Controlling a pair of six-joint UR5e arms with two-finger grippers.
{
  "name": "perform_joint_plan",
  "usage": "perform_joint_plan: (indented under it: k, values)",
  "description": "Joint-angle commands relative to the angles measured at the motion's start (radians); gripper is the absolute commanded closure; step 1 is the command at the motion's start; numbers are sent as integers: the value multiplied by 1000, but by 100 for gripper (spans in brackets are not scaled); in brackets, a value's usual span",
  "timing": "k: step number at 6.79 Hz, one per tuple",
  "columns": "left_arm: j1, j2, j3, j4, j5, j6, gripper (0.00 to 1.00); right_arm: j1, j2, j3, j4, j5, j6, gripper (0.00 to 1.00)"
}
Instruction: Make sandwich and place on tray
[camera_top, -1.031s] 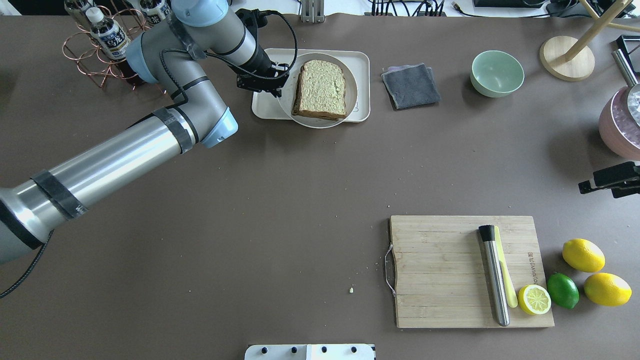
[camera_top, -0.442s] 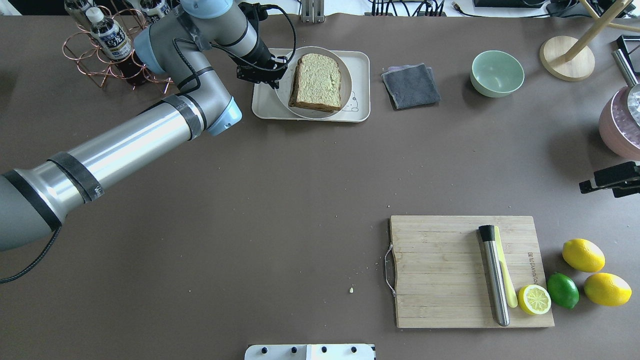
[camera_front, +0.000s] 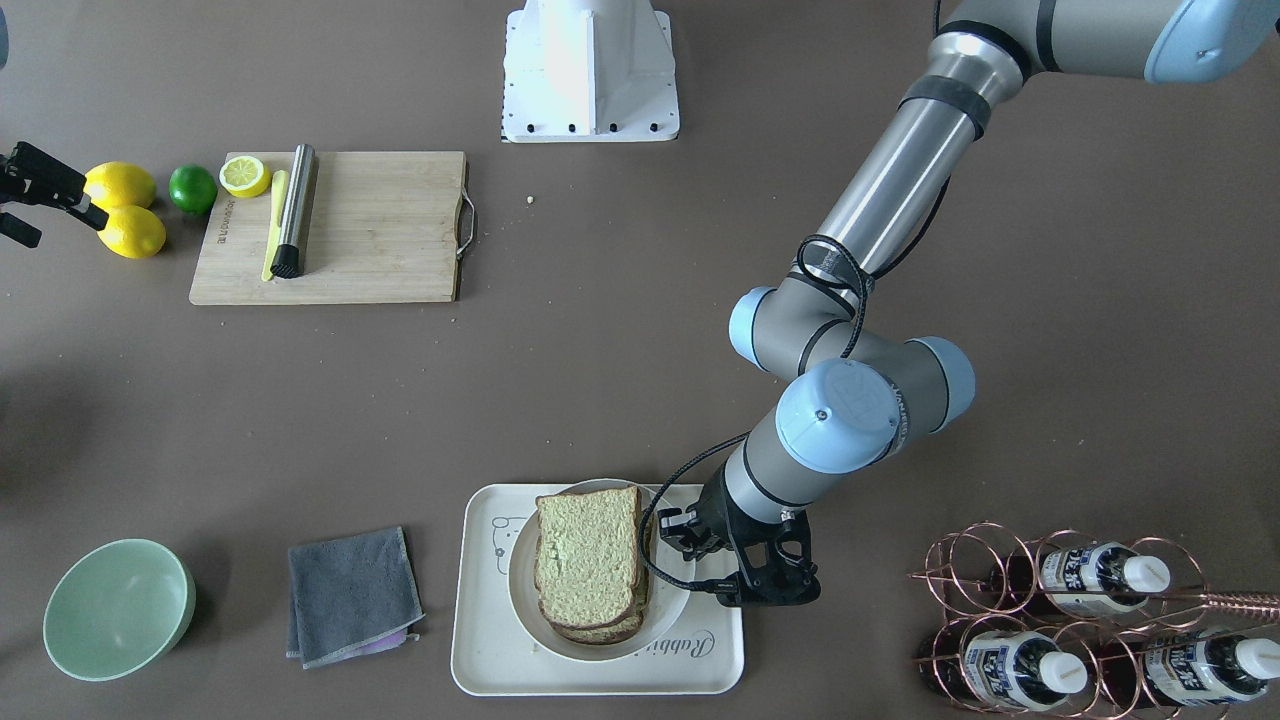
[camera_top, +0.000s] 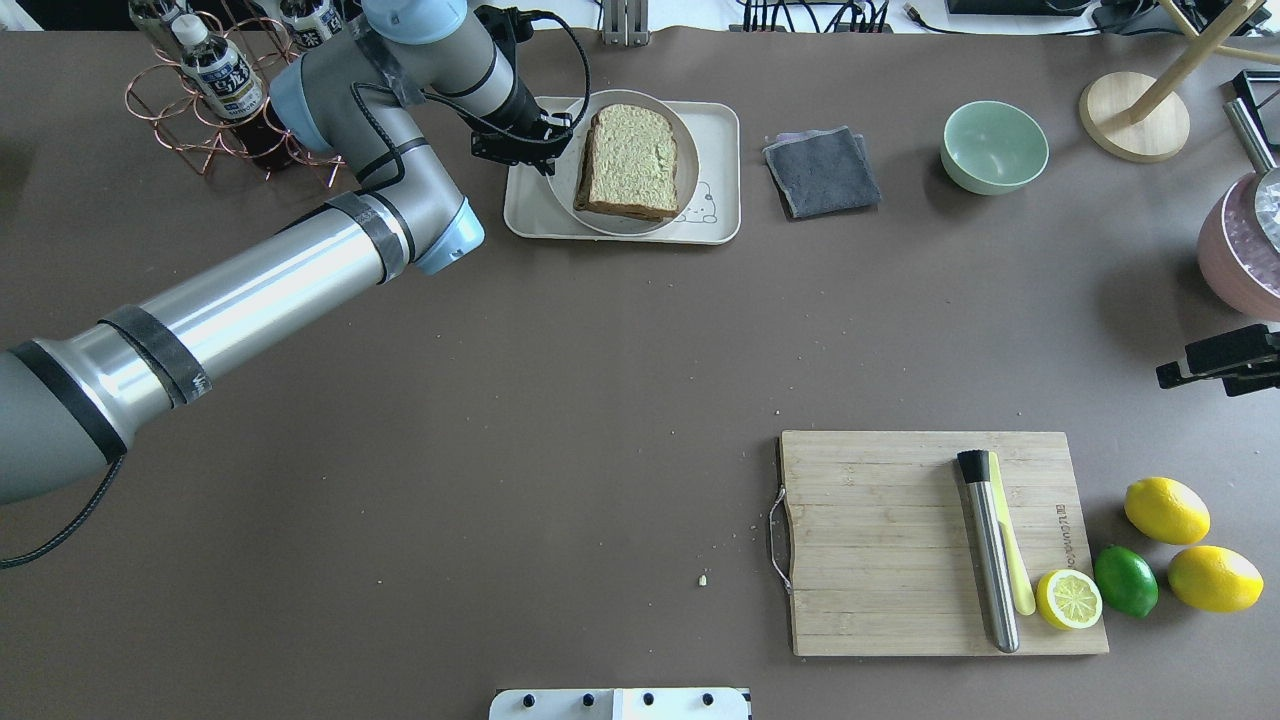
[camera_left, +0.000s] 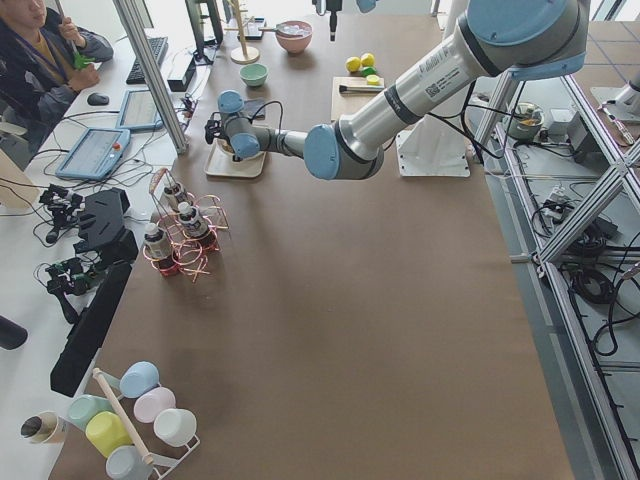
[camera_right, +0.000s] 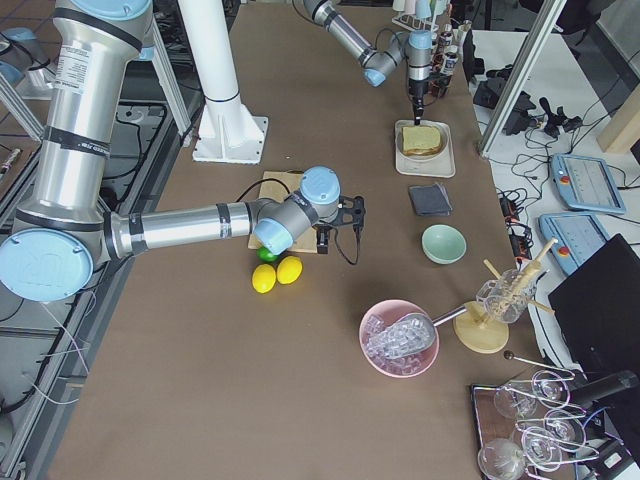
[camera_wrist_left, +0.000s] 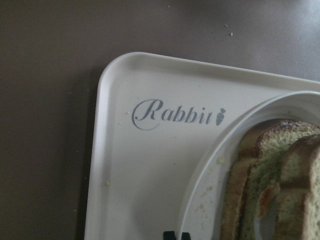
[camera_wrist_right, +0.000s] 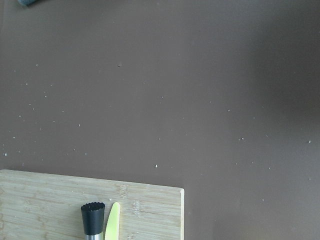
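Observation:
The sandwich (camera_top: 630, 160), two speckled slices with brown crust, lies on a round white plate (camera_top: 692, 150) over the cream tray (camera_top: 722, 130). In the front-facing view the sandwich (camera_front: 588, 560) sits on the plate (camera_front: 520, 590) above the tray (camera_front: 480, 640). My left gripper (camera_top: 552, 140) is shut on the plate's rim at the side toward the bottle rack. The left wrist view shows its fingertips (camera_wrist_left: 175, 234) at the rim, the "Rabbit" script on the tray (camera_wrist_left: 145, 170) and the sandwich's edge (camera_wrist_left: 280, 190). My right gripper (camera_top: 1215, 365) hovers at the table's right; it is wide open.
A copper bottle rack (camera_top: 215, 90) stands close beside my left arm. A grey cloth (camera_top: 822, 170) and a green bowl (camera_top: 994, 146) lie right of the tray. The wooden cutting board (camera_top: 880, 540) holds a steel muddler, yellow knife and half lemon; lemons and a lime lie beside it.
My left gripper has carried the plate with the sandwich toward the far edge of the tray and slightly left. The right arm has not moved.

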Motion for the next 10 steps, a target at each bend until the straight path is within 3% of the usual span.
perform_joint_plan:
  k: [1, 4, 5, 6, 7, 8, 9, 10]
  values:
    - [9, 1, 1, -2, 29, -2, 52, -3, 0, 0, 0, 0, 0, 0]
    - [-6, 12, -42, 7, 32, -12, 35, 8, 3, 0, -2, 0, 0, 0]
    - [-17, 120, -221, 89, 26, 3, 35, 8, 5, -5, -3, -5, -6, 0]
    - [-38, 212, -439, 316, 2, 103, 34, 19, 5, -10, -8, -28, -33, 0]
    - [-78, 246, -570, 553, -3, 273, 31, 44, 8, -11, -76, -43, -126, 0]
    - [-121, 350, -694, 616, -6, 402, 23, 93, 9, -11, -172, -45, -255, 0]
    - [-194, 463, -787, 644, -91, 528, 10, 162, 11, -13, -283, -46, -413, 0]
    - [-283, 544, -871, 720, -124, 704, 6, 231, 38, -13, -428, -72, -575, 0]
